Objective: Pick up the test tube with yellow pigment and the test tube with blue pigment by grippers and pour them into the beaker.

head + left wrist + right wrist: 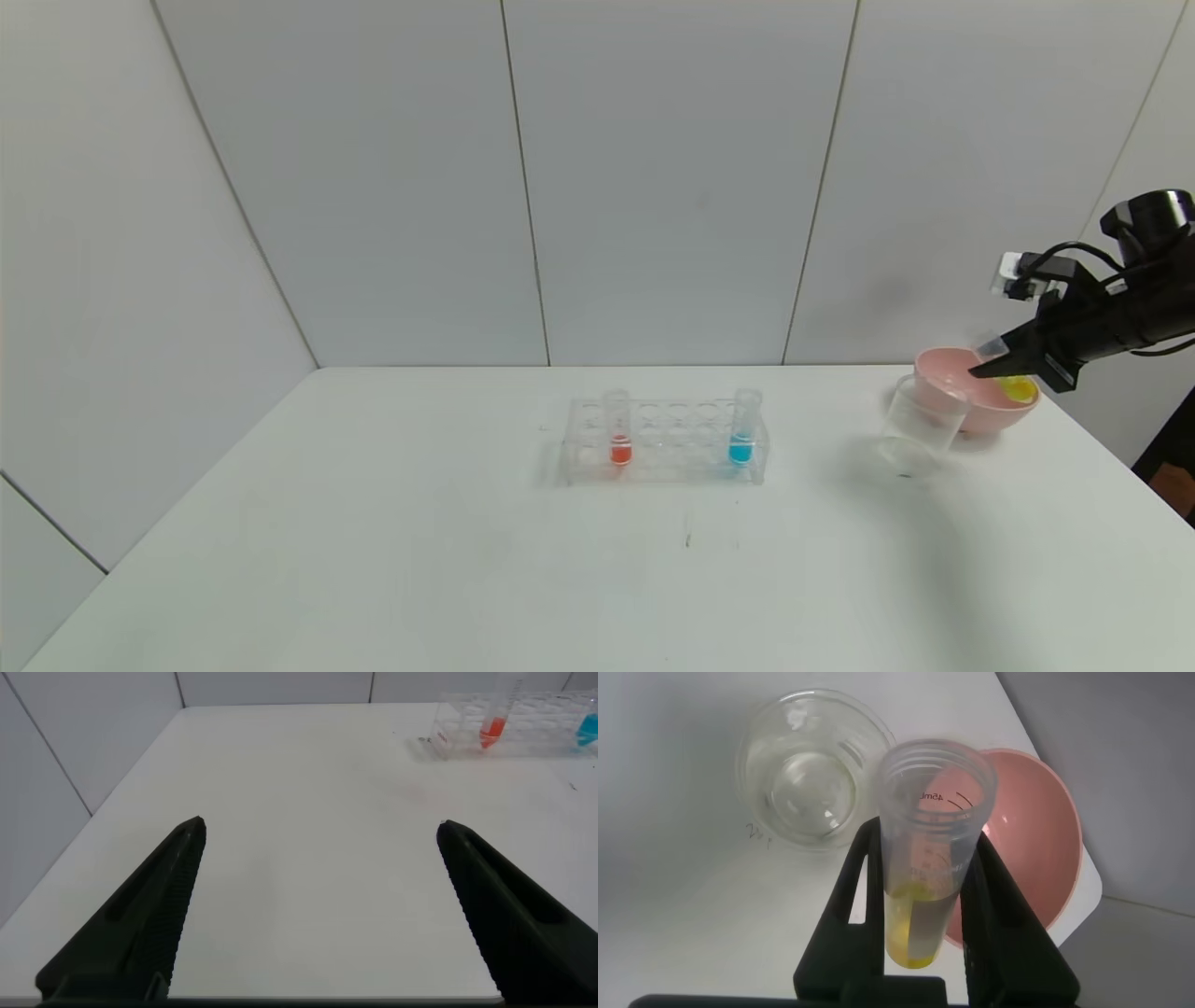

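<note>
Head view, right gripper (982, 362) gripping yellow tube (1013, 385), over pink bowl (943, 366)

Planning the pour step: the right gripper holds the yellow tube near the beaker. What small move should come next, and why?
Probably shift the right gripper toward the beaker before tilting: the test tube with yellow pigment is clamped with liquid still at its bottom, and its mouth sits over the pink bowl, not the beaker.

White table (373, 560), pale grey panelled walls (653, 168) behind
</note>
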